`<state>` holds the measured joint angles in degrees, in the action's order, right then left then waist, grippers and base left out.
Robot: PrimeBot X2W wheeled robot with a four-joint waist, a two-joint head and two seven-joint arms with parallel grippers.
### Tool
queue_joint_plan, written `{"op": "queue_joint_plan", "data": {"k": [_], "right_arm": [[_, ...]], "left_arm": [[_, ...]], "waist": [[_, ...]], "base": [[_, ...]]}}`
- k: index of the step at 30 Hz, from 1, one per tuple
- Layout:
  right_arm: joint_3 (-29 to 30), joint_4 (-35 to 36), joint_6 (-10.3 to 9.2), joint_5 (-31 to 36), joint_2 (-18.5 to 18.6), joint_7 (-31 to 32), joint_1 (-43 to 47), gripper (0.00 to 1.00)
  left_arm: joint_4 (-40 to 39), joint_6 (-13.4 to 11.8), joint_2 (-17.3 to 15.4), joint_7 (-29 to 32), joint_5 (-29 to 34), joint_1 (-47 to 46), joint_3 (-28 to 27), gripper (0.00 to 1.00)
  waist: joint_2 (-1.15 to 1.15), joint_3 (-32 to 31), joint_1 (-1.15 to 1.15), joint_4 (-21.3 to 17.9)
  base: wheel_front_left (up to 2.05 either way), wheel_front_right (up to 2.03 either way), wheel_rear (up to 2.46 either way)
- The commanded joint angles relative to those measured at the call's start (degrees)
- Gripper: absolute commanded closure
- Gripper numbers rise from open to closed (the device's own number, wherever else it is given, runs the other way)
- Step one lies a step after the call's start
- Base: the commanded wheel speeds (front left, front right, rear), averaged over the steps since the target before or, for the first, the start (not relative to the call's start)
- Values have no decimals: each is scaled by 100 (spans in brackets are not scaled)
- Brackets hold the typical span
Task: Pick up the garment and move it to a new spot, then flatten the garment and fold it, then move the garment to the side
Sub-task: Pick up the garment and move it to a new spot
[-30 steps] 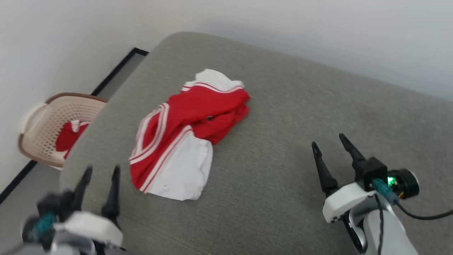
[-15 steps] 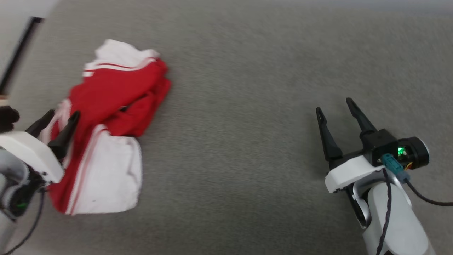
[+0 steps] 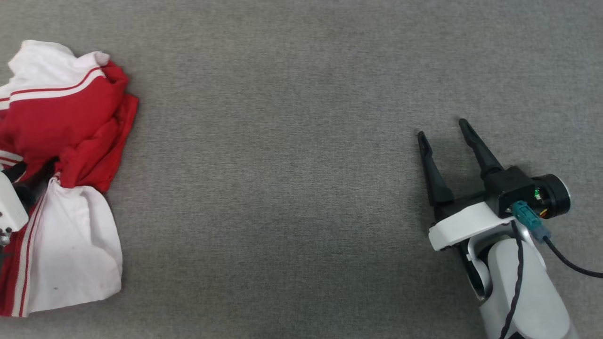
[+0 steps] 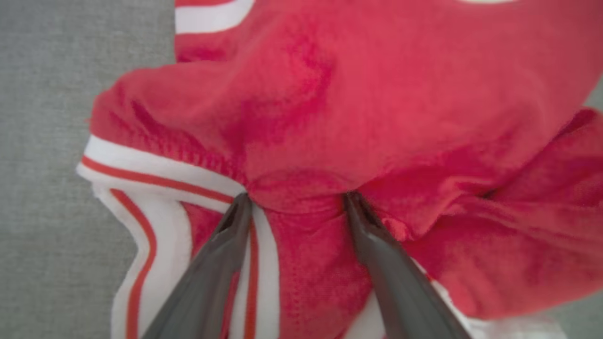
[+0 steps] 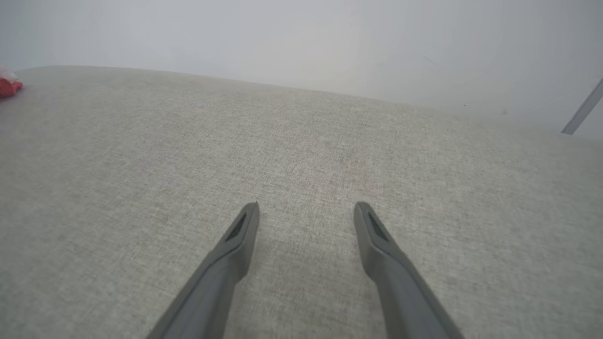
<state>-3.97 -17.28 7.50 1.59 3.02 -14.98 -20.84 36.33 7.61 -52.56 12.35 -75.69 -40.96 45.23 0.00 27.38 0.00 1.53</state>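
So the whole thing hinges on which arm you use, and it's obviously the left one. The garment (image 3: 61, 141) lies in a crumpled heap on the grey cushion (image 3: 301, 197). Its long axis runs roughly away from the robot, with a white sleeve at the near end and another white bit at the far end.

Your left gripper (image 4: 297, 197) is right on top of the garment. The jaws are spread wide with both tips poking into the red fabric next to the striped trim, and a little hump of cloth sits between them. It hasn't got hold of anything yet, it's just starting to close.

Your right gripper (image 3: 442, 128) is well apart from the garment, way off on the garment's right. It's also wide open with nothing in it, hovering over bare cushion.

My guess is you just close the left on that hump. Watch it doesn't pinch only one thin layer, because jersey fabric tends to slip out.
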Motion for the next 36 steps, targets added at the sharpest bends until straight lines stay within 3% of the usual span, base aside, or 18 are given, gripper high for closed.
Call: {"op": "queue_joint_plan", "data": {"k": [1, 2, 3, 5, 13, 19, 28, 32, 36], "right_arm": [[-36, 0, -2, -15, -9, -28, -14, 0], [-60, 1, -2, -32, -9, -28, -19, 0], [-77, 13, -2, -55, -10, -28, -19, 0], [-103, 19, -2, -85, -10, -28, -16, 0], [-182, -60, -2, -402, -8, -28, 157, 0], [-257, -60, -2, -802, -4, -28, 301, 0], [-215, 145, -2, -1255, -8, -28, 414, 0], [-213, 303, -1, -1517, -9, -28, 392, 0], [-232, 397, -2, -1745, -8, -28, 395, 0]], "left_arm": [[107, -22, 378, 237, -124, 195, 360, 43], [125, -22, 394, 244, -133, 178, 428, 58], [109, -19, 404, 239, -150, 169, 506, 100], [147, -19, 364, 105, -194, 8, 533, 100], [226, -19, 17, -1699, 425, -608, 706, 100], [-728, -18, -94, -2166, 726, -1203, 1353, 100], [-2621, -18, 92, -1958, 890, -2286, 2499, 100], [-3241, -18, 310, -1668, 758, -2571, 2738, 100], [-3423, -19, 301, -1363, 915, -2565, 2795, 100]], "waist": [[0, 22, 0, -60], [0, 2, 0, -77], [0, -26, 0, -90], [0, -89, 0, -118], [0, -560, 0, -191], [0, -905, 0, -440], [0, -807, 0, -1111], [0, -569, 0, -1534], [0, -375, 0, -1915]], "base": [[0, 0, 0], [0, 0, 0], [0, 0, 0], [0, 0, 0], [0, 0, 0], [0, 0, 0], [0, 0, 0], [0, 0, 0], [0, 0, 0]]}}
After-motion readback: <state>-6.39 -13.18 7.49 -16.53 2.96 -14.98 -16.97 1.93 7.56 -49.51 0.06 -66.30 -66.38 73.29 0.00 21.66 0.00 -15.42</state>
